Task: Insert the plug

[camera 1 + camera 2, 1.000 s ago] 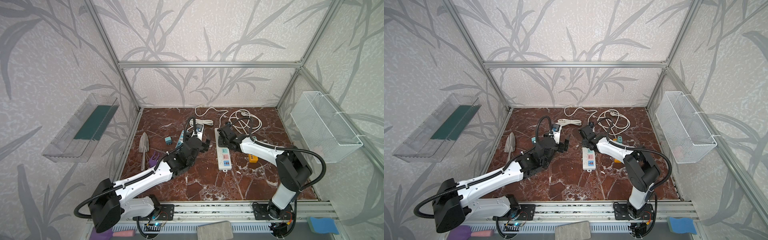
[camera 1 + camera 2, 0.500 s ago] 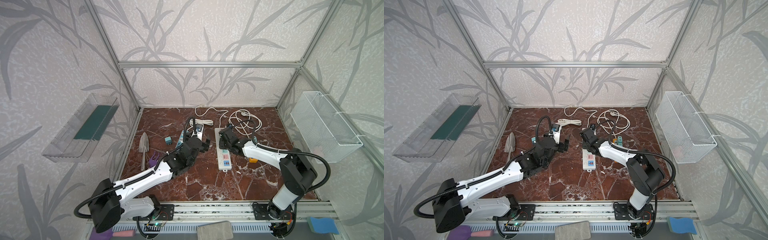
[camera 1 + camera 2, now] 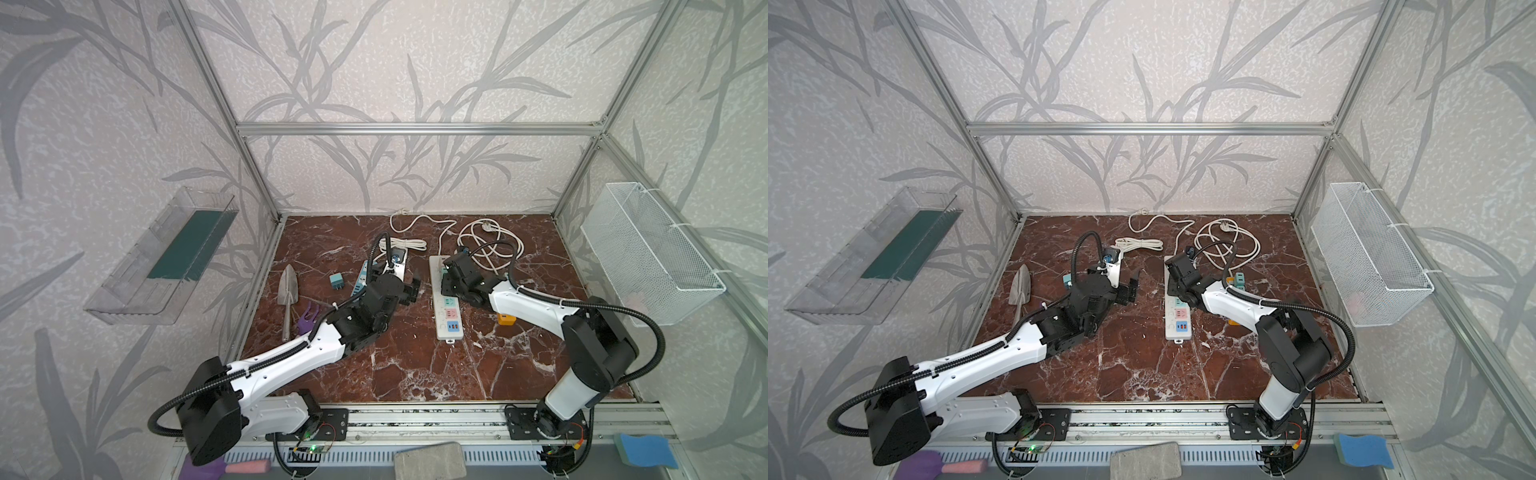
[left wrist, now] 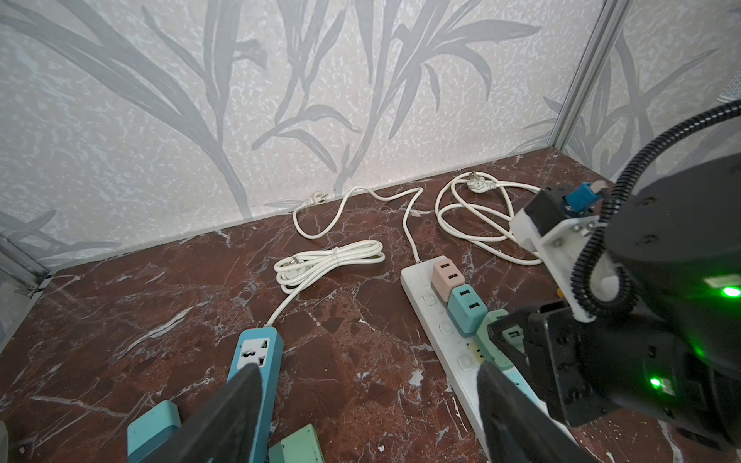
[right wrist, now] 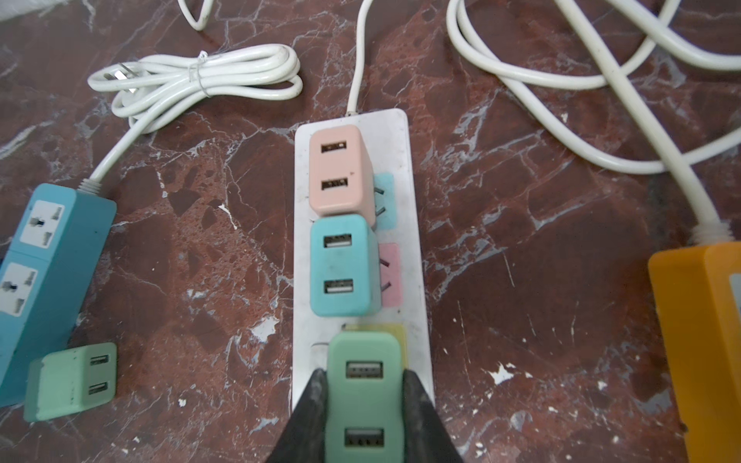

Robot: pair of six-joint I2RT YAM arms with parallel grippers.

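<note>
Clamping the mint-green plug (image 5: 364,405) by its two sides, the right end effector (image 5: 364,375) holds it upright over the white power strip (image 5: 415,280), right at the yellow socket patch (image 5: 401,334), third slot down from the cord end. Prongs are hidden under the plug body, so I cannot tell if they are in or only above the holes. It looks close to seated, not confirmed. A pink plug (image 5: 341,176) and a teal plug (image 5: 341,264) already sit in the two slots beyond it. Judged progress: grasp and alignment done, the final push down and release left. The left end effector (image 4: 369,405) is idle with its jaws apart and nothing between them, hanging over the blue power strip (image 4: 256,352). Further out on the desk (image 5: 521,240): a spare green plug (image 5: 72,381) lying loose beside the blue strip, an orange strip (image 5: 697,340) off to the far side.
</note>
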